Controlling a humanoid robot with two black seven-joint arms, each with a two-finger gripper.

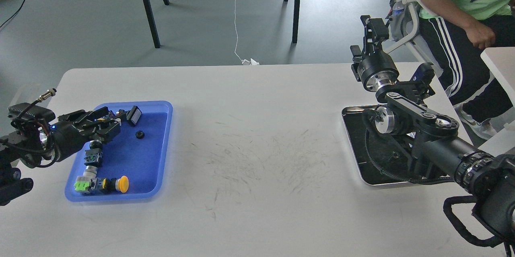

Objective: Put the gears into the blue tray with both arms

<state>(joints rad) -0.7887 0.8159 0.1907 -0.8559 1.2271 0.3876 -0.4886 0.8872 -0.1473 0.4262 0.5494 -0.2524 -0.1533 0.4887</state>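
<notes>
One gear [139,134] lies flat inside the blue tray [163,152], near its far end, clear of the switches [100,184] at its near-left corner. Your left gripper [105,122] hangs over the tray's far-left corner, jaws parted and empty. Your right gripper [373,33] is raised beyond the silver tray [349,136]; its jaws are parted.

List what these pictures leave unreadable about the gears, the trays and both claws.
- Silver tray, head view: the right arm covers most of its black inside, so gears left there cannot be counted.
- Right claw: dark, but fingers visibly parted.
- Left claw: dark against the switches in the blue tray; open or shut unclear.
- Gear: too small to see teeth.
</notes>
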